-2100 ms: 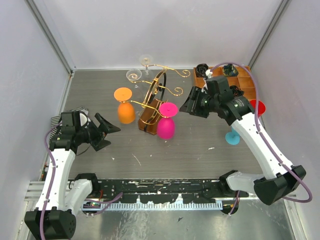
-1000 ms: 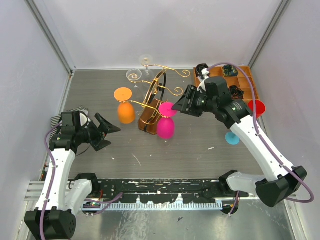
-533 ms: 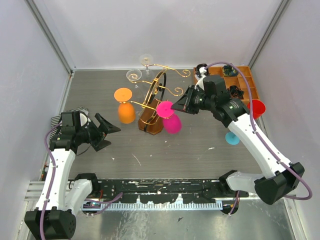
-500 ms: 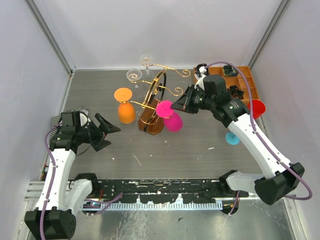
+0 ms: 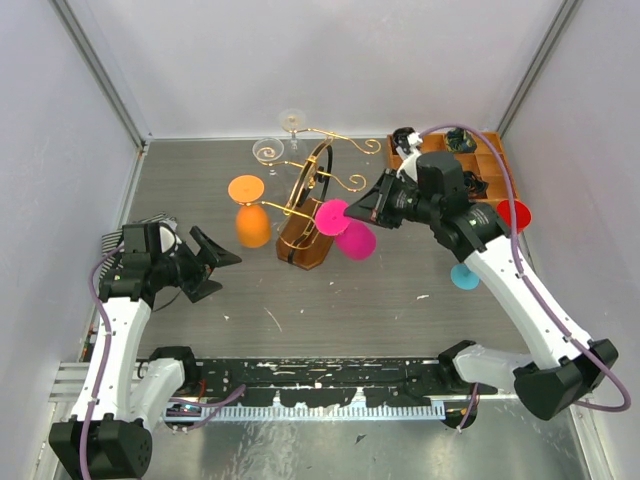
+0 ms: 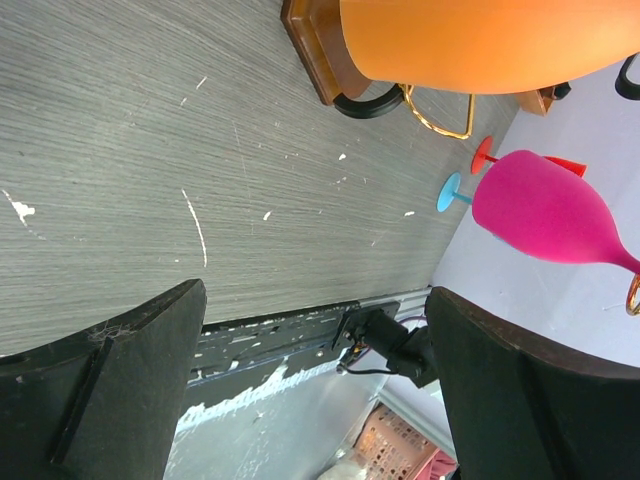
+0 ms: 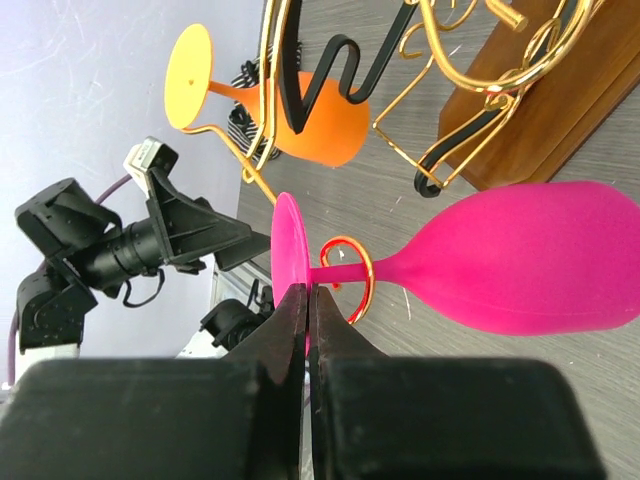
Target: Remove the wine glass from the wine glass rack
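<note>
The pink wine glass point(image 5: 353, 241) hangs tilted on the right side of the gold wine glass rack point(image 5: 309, 201), its stem still inside a gold curl point(image 7: 352, 280). My right gripper point(image 5: 349, 215) is shut on the edge of the glass's round pink foot point(image 7: 288, 255); in the right wrist view the gripper point(image 7: 308, 292) pinches that foot, with the pink bowl point(image 7: 520, 265) off to the right. My left gripper point(image 5: 215, 262) stands open at the left, apart from the rack; in its own view the left gripper point(image 6: 315, 292) holds nothing.
An orange glass point(image 5: 250, 225) hangs on the rack's left side, and two clear glasses point(image 5: 267, 150) hang at its far end. A red glass point(image 5: 513, 213) and a blue glass point(image 5: 463, 275) stand by the right arm. An orange compartmented tray point(image 5: 492, 165) sits back right.
My right gripper closed on the pink glass's foot. The glass has tilted and its bowl has swung right, away from the rack's base. The left arm has not moved.
</note>
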`<control>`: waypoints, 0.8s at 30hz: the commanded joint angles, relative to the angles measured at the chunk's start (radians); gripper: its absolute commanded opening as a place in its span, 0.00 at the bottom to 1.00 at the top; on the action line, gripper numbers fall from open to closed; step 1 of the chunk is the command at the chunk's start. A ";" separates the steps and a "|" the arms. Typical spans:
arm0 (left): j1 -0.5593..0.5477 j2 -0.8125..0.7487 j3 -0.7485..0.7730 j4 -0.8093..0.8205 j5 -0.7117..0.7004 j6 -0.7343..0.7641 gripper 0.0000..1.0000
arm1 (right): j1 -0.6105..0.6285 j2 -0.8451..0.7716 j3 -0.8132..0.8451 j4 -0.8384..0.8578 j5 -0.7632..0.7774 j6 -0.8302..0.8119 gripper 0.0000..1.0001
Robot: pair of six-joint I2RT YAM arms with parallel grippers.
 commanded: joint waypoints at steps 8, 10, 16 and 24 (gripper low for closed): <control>0.001 -0.019 -0.028 0.022 0.048 0.001 0.98 | 0.007 -0.169 -0.107 0.063 -0.057 0.083 0.01; 0.001 -0.021 -0.032 0.023 0.051 0.000 0.98 | 0.013 -0.171 -0.120 0.082 -0.067 0.092 0.01; 0.001 -0.023 -0.031 0.022 0.047 0.002 0.98 | 0.046 -0.108 -0.111 0.148 -0.081 0.104 0.01; 0.002 -0.023 -0.023 0.003 0.036 0.014 0.98 | 0.047 0.015 0.022 0.178 -0.035 0.063 0.01</control>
